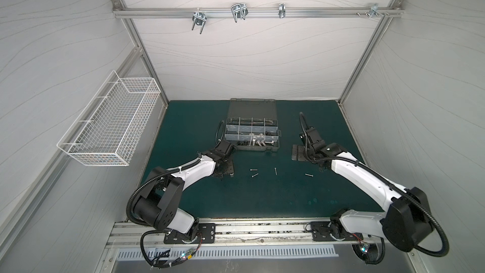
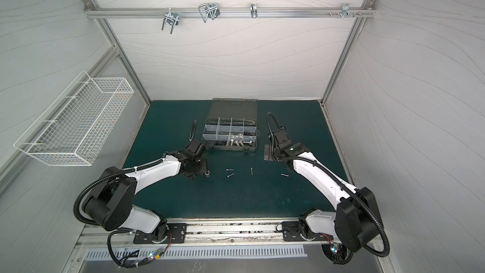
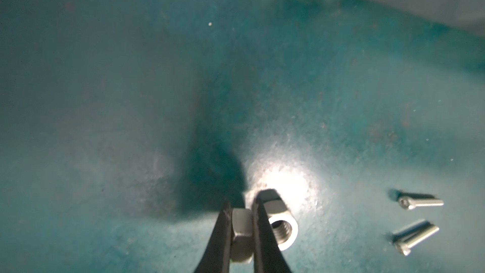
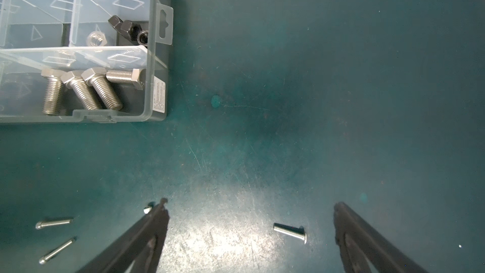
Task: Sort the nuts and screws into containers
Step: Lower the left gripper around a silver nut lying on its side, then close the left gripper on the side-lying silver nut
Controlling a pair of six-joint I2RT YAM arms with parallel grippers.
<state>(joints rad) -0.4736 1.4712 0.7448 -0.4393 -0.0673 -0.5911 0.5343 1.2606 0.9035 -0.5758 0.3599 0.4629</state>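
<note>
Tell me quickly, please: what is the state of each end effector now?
Left end effector: closed on a silver nut.
Right end effector: open, holding nothing.

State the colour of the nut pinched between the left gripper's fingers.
Silver. The nut shows best in the left wrist view.

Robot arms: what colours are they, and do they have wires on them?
The left arm and right arm have smooth white shells with chunky black joints. A black ribbed hose loops along each one. The left gripper and right gripper each end in two thin, dark, pointed fingers. Black plates bolt both arms to a metal rail.
</note>
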